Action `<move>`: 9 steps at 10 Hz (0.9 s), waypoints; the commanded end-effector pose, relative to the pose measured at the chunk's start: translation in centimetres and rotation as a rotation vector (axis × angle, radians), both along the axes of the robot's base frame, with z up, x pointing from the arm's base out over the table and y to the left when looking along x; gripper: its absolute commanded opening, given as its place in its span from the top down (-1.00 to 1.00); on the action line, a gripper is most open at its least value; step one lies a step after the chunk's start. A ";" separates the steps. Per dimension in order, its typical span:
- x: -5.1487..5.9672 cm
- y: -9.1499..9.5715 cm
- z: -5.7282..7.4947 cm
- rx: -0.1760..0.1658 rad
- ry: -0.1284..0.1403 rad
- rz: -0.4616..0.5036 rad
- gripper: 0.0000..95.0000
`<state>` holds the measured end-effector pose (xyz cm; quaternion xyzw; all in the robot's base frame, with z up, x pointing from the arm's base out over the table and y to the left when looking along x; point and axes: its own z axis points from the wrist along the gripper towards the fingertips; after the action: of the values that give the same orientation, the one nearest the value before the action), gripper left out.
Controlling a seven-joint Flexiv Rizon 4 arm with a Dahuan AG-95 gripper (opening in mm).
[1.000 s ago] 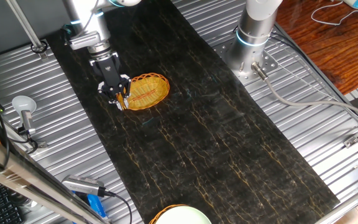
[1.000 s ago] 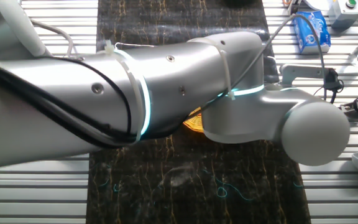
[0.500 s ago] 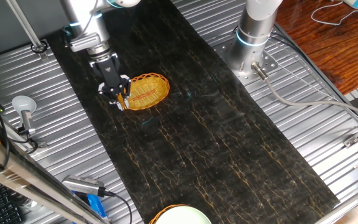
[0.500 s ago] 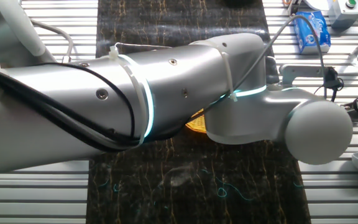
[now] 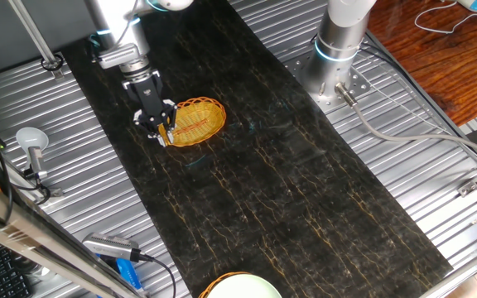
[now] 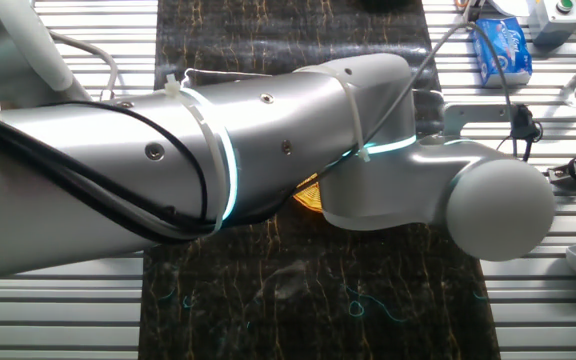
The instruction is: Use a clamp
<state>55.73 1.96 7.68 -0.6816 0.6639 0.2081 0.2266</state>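
worktop point(image 5: 305, 207): dark marbled mat over ribbed metal
arm point(image 6: 268, 150): pretty much fills the other fixed view
basket point(image 5: 195, 121): oval woven one
end effector point(image 5: 161, 132): at basket's left rim, clenched on clamp point(image 5: 165, 137)

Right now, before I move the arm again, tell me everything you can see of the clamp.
The clamp shows only as a small yellow-orange sliver, plastic by its look, between the tips of the gripper at the left rim of the woven basket. It hangs roughly upright under the black fingers. Its prongs are too small to make out, and whether it touches the rim cannot be told. In the other fixed view the arm hides it entirely.
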 end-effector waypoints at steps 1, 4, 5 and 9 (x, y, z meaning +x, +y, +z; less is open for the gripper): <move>-0.1 0.0 0.1 -0.001 -0.003 0.002 1.00; -0.1 0.0 0.1 -0.006 -0.003 0.006 1.00; -0.1 0.0 0.1 -0.013 -0.012 0.018 1.00; -0.1 0.0 0.1 -0.042 -0.027 0.039 1.00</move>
<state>55.60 1.92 7.79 -0.7018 0.6519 0.1886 0.2167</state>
